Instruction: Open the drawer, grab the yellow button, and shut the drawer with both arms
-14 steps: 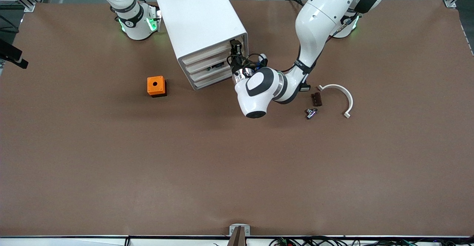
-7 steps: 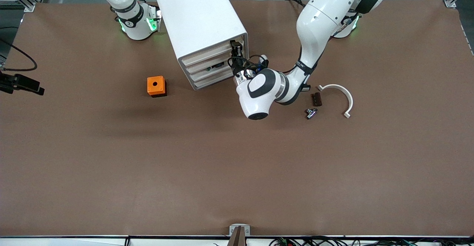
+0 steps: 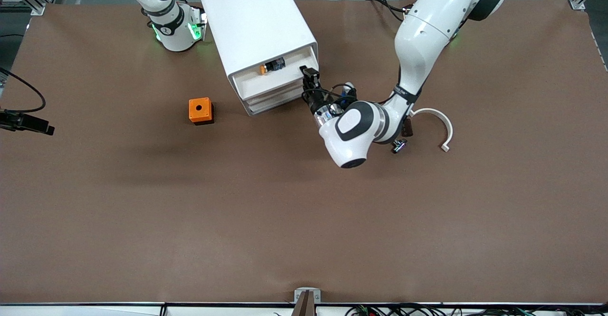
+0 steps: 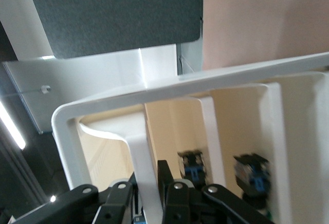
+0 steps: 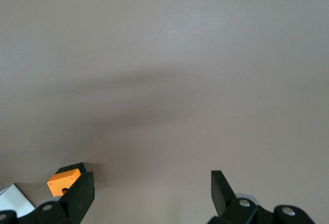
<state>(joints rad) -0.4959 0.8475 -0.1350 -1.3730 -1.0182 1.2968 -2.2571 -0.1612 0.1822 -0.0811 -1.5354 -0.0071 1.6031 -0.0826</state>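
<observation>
1. On the table (image 3: 304,221), toward the right arm's end: orange cube (image 3: 200,110) with a round hole, beside the cabinet (image 3: 259,35) and nearer the front camera. Toward the left arm's end: white curved clip (image 3: 439,123), a small dark block (image 3: 406,127) and a small metal part (image 3: 399,145), all partly tucked under the left arm's wrist.
2. Nothing sits between the drawer (image 3: 273,79) and the front camera; only the left arm's wrist crowds the corner of the drawer at the left arm's end.
3. Left pincer (image 3: 309,76) is clenched on the drawer's front lip at that corner. Left wrist view shows it plainly: the fingers (image 4: 121,203) pinch the white rim (image 4: 141,178) between them.
4. That view also looks into the lower drawers: two black parts with blue marks (image 4: 191,166). Front view does not show these.
5. Right pincer (image 5: 149,193) is spread wide, holding nothing, over bare table with the cube at the frame edge. Front view shows only its black body at the frame edge; that arm is moving.
6. Drawer: topmost one, shallow white tray, pulled partly out.
7. Button (image 3: 262,69): tiny, orange cap, lying in the drawer just under the cabinet edge, beside a small black part with a blue mark (image 3: 274,65).
</observation>
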